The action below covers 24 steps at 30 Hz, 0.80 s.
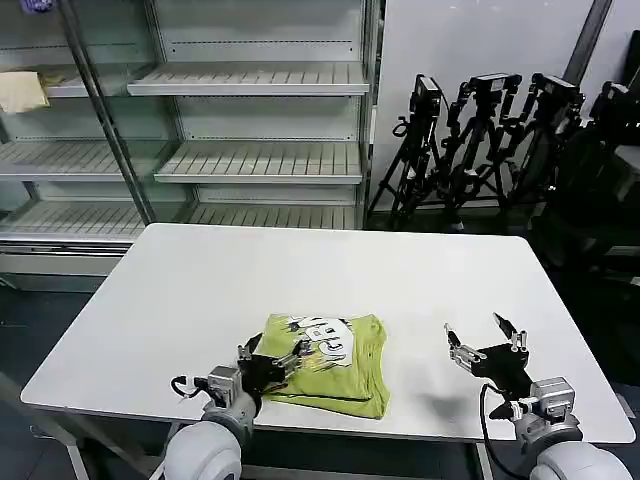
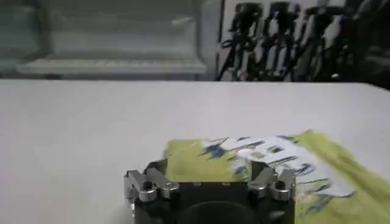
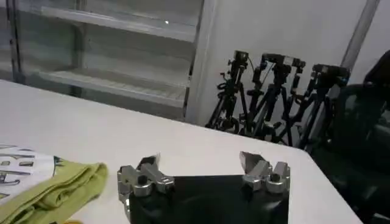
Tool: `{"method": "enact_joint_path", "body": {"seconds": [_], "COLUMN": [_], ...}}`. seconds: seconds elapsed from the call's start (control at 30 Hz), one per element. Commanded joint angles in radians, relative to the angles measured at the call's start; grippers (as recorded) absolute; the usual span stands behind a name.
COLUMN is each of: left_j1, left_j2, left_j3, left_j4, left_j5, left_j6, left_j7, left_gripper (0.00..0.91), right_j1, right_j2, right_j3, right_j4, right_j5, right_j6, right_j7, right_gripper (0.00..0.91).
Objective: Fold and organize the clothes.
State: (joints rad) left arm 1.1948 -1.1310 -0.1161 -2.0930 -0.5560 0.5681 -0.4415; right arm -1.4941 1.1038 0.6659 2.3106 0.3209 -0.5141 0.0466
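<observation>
White table (image 1: 200, 290) before empty slatted shelving (image 1: 260, 160), black tripods (image 1: 480, 140) against a pale wall, perhaps dark chairs alongside.

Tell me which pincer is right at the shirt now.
The left pincer, at the near-left edge of the folded lime T-shirt, which bears a print. The right pincer hangs open over bare table, clear of the cloth.

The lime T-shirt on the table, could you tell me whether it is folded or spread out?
Folded: the T-shirt lies as a compact rectangle, layered edges showing.
</observation>
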Motion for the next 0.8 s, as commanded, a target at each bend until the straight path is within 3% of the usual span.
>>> {"method": "enact_joint_path", "body": {"seconds": [0.03,0.13,0.5,0.63,0.8], "left_j1": [0.008,0.013,0.017,0.011,0.018], "left_j2": [0.007,0.006,-0.002,0.005,0.093], "left_j3": [-0.005,-0.001,0.006,-0.014,-0.17], "left_j4": [0.059,0.05,0.014,0.019,-0.004], "left_j5": [-0.032,-0.066,-0.132,-0.064,0.088], "left_j6": [0.011,0.012,0.01,0.01,0.011], "left_j7": [-0.133,-0.131,-0.079,-0.013,0.101], "left_gripper": [0.071,0.02,0.01,0.01,0.01], "right_j1": [0.001,0.0,-0.002,0.0,-0.01], "right_j2": [0.001,0.001,0.001,0.0,-0.005], "right_j3": [-0.006,-0.008,-0.009,-0.007,0.012], "right_j4": [0.003,0.004,0.01,0.012,0.02], "right_j5": [-0.002,-0.002,-0.003,-0.003,0.003], "right_j6": [0.0,-0.001,-0.001,-0.001,0.001], "right_j7": [0.002,0.002,0.002,0.003,0.001], "right_gripper": [0.907,0.907,0.907,0.907,0.907]}}
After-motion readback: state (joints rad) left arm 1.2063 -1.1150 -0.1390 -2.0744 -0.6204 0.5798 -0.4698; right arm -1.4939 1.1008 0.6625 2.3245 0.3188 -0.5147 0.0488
